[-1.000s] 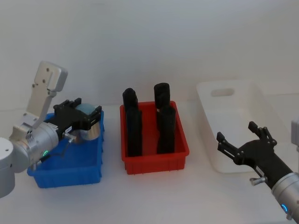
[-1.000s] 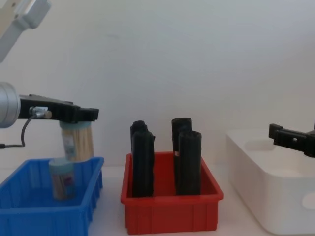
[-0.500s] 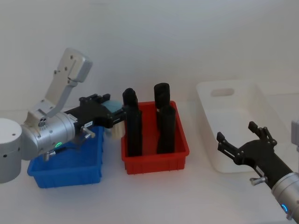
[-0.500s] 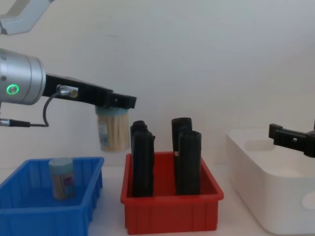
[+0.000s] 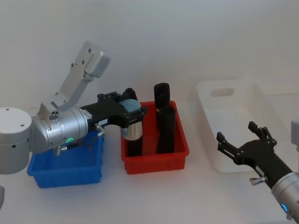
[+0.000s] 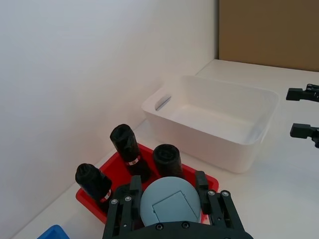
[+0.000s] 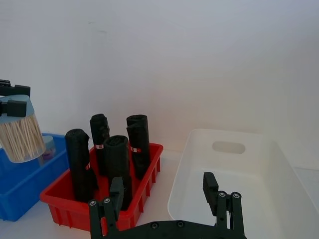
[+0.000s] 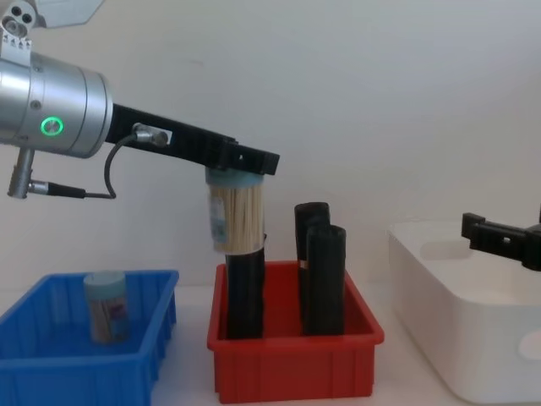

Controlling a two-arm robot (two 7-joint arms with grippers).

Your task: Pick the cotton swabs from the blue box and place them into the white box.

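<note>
Cotton swabs (image 8: 234, 217) in L gripper (image 8: 243, 162)

Head view: high, angled down. Chest view: low, side-on. Wrist views: close, facing forward. All share red bin (image 5: 154, 163), white box (image 5: 208, 119).

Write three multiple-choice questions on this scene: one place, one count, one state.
1. Where is the tub of cotton swabs held by the left gripper?
A. Above the red bin
B. Inside the white box
C. On the table

2. How many black rolls stand in the red bin?
A. Two
B. Four
C. Six

3. What is the right gripper's state?
A. Open, empty
B. Shut on a tub
C. Shut on a roll

Answers: 1 A, the chest view shows it over the rolls; 2 B, the right wrist view shows four; 3 A, its fingers are spread around nothing.
</note>
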